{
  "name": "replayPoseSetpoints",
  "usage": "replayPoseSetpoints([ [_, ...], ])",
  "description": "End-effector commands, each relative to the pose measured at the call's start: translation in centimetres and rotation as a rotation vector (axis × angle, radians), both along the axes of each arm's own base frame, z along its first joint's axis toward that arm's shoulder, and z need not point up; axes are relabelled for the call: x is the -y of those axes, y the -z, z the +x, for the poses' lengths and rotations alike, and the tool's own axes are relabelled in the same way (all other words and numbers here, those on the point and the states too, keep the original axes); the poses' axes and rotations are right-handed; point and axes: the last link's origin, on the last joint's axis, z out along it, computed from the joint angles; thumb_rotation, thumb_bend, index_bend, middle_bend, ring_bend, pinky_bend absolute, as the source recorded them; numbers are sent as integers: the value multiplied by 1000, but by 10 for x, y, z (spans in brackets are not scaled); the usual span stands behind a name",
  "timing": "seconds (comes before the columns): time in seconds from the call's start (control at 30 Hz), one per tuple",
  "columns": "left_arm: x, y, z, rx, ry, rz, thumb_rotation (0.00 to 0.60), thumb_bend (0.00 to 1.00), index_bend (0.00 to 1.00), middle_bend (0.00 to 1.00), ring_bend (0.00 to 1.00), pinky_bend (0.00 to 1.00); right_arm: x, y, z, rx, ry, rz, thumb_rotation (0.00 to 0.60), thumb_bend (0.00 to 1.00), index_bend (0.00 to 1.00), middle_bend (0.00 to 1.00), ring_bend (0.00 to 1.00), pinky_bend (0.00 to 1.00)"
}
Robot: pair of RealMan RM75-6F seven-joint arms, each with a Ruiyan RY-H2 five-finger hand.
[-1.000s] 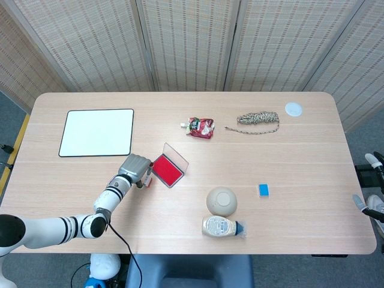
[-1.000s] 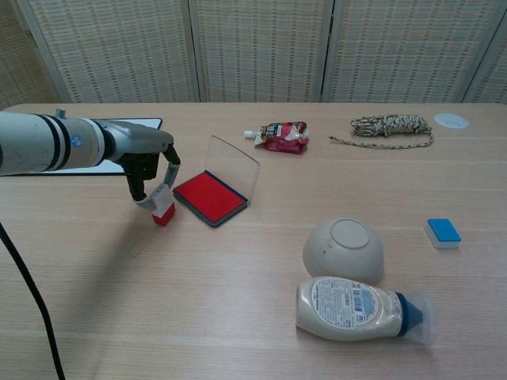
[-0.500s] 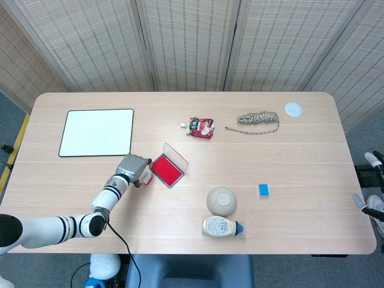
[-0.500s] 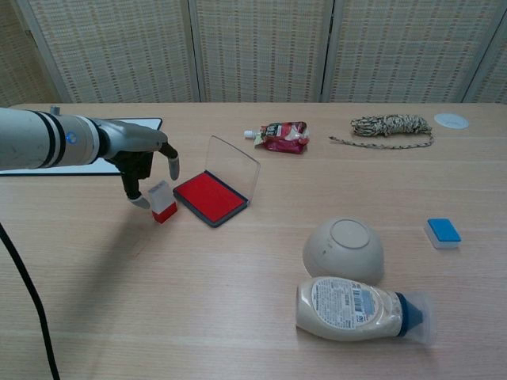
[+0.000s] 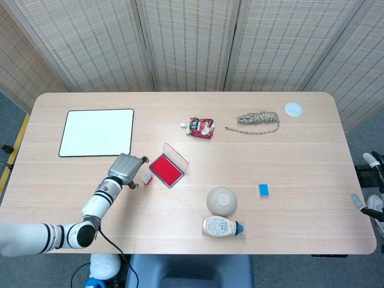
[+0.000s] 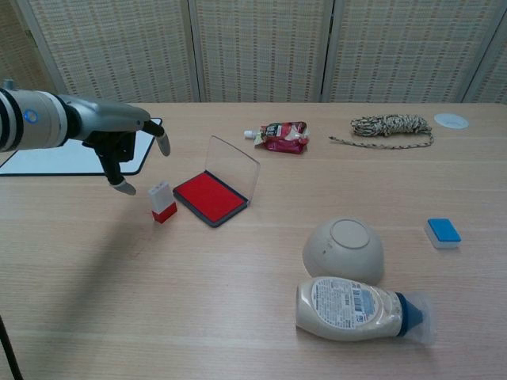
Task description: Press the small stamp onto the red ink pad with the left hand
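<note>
The small stamp [image 6: 162, 201], white above and red below, stands upright on the table just left of the ink pad; it also shows in the head view as the stamp [image 5: 146, 178]. The red ink pad [image 6: 209, 197] lies open with its clear lid [image 6: 233, 165] raised; in the head view the ink pad [image 5: 165, 170] sits mid-table. My left hand [image 6: 120, 147] hovers up and to the left of the stamp, fingers spread, holding nothing; the head view shows this hand [image 5: 126, 168] beside the stamp. My right hand is out of the chest view but shows at the right edge of the head view.
A white board [image 5: 97, 132] lies at the far left. A red pouch [image 6: 282, 134], a rope coil [image 6: 391, 125] and a white disc [image 6: 451, 120] sit at the back. A bowl [image 6: 344, 248] upside down, a lying bottle [image 6: 356, 308] and a blue block [image 6: 443, 231] occupy the right.
My left hand let go of the stamp, which stands by the pad, then drew back up and to the left with its fingers spread.
</note>
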Motion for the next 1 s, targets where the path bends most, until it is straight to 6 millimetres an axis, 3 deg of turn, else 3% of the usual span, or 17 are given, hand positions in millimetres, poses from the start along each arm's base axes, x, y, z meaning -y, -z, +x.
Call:
replayPoseSetpoints([
  [0.03,24,-47,-11,67,6,88,600,246,203,990,756,850,0,1,0,-2,1,2,600,295,0,0,0,0],
  [0.1,41,-70,-24,130,9,134,600,246,149,916,691,798,1,2,1,-5,2,3,600,295,0,0,0,0],
  [0.2,70,-98,-52,226,18,204,600,246,33,635,524,664,2,5,1,-11,8,7,600,296,0,0,0,0],
  [0.27,92,-114,-77,285,24,257,600,246,6,519,407,597,5,7,1,-17,15,15,600,296,0,0,0,0],
  [0.37,124,-130,-119,340,18,352,600,246,0,350,216,476,10,13,1,-30,30,28,600,296,0,0,0,0],
  [0.5,160,-138,-166,318,-8,524,600,246,0,125,36,323,18,22,0,-58,56,50,600,297,0,0,0,0],
  [0.67,187,-141,-201,247,-88,668,600,246,0,38,0,273,27,34,0,-92,95,63,600,299,0,0,0,0],
  [1.0,193,-146,-201,227,-82,683,600,246,0,0,2,258,28,40,-1,-105,124,77,600,300,0,0,0,0],
])
